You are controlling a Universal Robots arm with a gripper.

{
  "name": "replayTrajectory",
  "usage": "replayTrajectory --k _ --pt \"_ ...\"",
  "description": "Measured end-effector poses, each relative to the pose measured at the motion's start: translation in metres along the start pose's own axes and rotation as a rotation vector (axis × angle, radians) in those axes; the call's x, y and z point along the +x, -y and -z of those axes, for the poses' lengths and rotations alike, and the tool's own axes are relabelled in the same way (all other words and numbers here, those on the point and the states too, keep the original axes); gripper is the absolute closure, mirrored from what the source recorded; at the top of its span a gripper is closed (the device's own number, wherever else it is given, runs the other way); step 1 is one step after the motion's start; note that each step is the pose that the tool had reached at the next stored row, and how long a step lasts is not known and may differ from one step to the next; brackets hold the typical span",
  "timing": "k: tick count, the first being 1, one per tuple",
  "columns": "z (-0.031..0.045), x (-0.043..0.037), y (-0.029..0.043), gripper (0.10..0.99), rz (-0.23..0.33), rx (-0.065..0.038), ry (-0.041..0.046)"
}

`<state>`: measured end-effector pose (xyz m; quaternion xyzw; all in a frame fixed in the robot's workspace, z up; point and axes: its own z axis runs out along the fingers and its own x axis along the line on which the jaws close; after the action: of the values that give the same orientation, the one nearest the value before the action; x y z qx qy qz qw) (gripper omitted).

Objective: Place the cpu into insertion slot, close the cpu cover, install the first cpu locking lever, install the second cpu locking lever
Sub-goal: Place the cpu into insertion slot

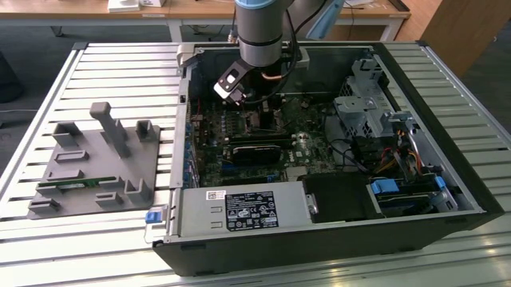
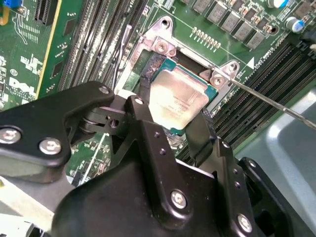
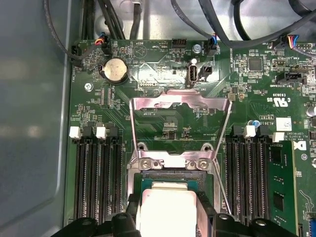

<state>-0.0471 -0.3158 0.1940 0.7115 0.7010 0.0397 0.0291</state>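
In both wrist views the cpu (image 2: 178, 96) (image 3: 167, 205), a square chip with a dull silvery-beige top and green edge, sits between my gripper's (image 2: 173, 114) (image 3: 167, 213) two black fingers (image 2: 143, 121), which press on its opposite sides. It lies level over the insertion slot (image 2: 150, 66) (image 3: 170, 176), whose dark rim shows around it. The cpu cover (image 3: 180, 104), a thin silver frame, stands flipped open beyond the socket. A thin locking lever (image 2: 269, 101) (image 3: 223, 148) juts out beside the socket, unlatched. In the exterior view my gripper (image 1: 254, 116) reaches down into the computer case onto the green board.
Memory slots (image 3: 96, 168) (image 3: 252, 168) flank the socket. A black card (image 1: 257, 149), the power supply (image 1: 239, 210) and drive cages (image 1: 367, 110) crowd the case. Cables (image 3: 113, 17) hang over the board's far edge. A grey parts fixture (image 1: 96, 161) lies on the slatted table at the exterior view's left.
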Motion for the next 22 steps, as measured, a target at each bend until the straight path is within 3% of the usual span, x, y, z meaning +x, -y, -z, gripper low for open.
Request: replayTrajectory --k 7,13,22 --pt "0.0057 0.0002 -0.0007 0.553 0.000 0.001 -0.0004" --pt "0.0055 -0.0001 -0.0009 0.553 0.028 0.001 -0.0033" --pt "0.0049 -0.0032 -0.0010 0.553 0.029 0.001 -0.0032"
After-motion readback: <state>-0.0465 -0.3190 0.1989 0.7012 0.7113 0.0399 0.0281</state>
